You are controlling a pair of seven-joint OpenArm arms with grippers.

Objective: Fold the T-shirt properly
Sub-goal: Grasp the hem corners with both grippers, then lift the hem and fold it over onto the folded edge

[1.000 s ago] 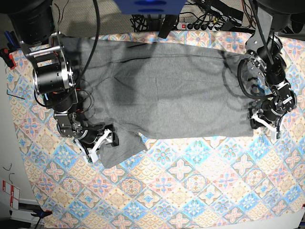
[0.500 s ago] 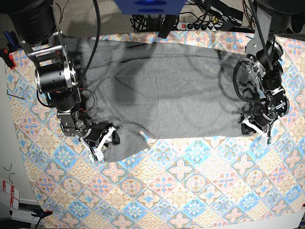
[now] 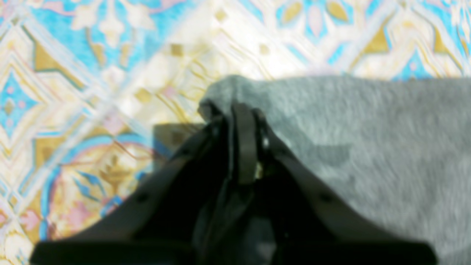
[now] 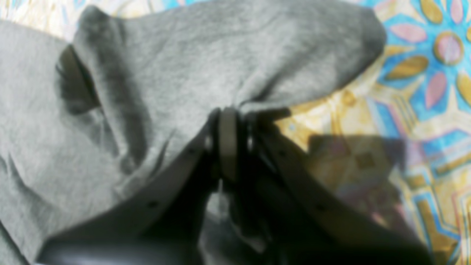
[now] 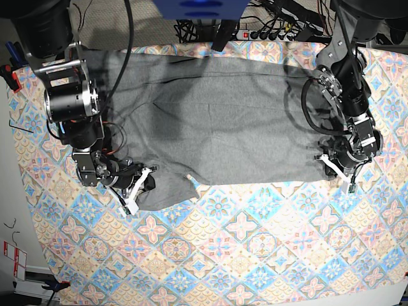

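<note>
patterned pastel tablecloth [image 5: 255, 242] spread flat over tabletop | power strip [image 5: 271, 33] with tangled cables [image 5: 287, 16] beyond far edge | red-and-white tags [image 5: 13, 258] at left

The T-shirt [image 5: 217, 127] – plain heather-grey – lies spread flat lengthwise across the table's far half

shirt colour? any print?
Plain heather grey T-shirt, no print visible; base view shows it best.
</note>
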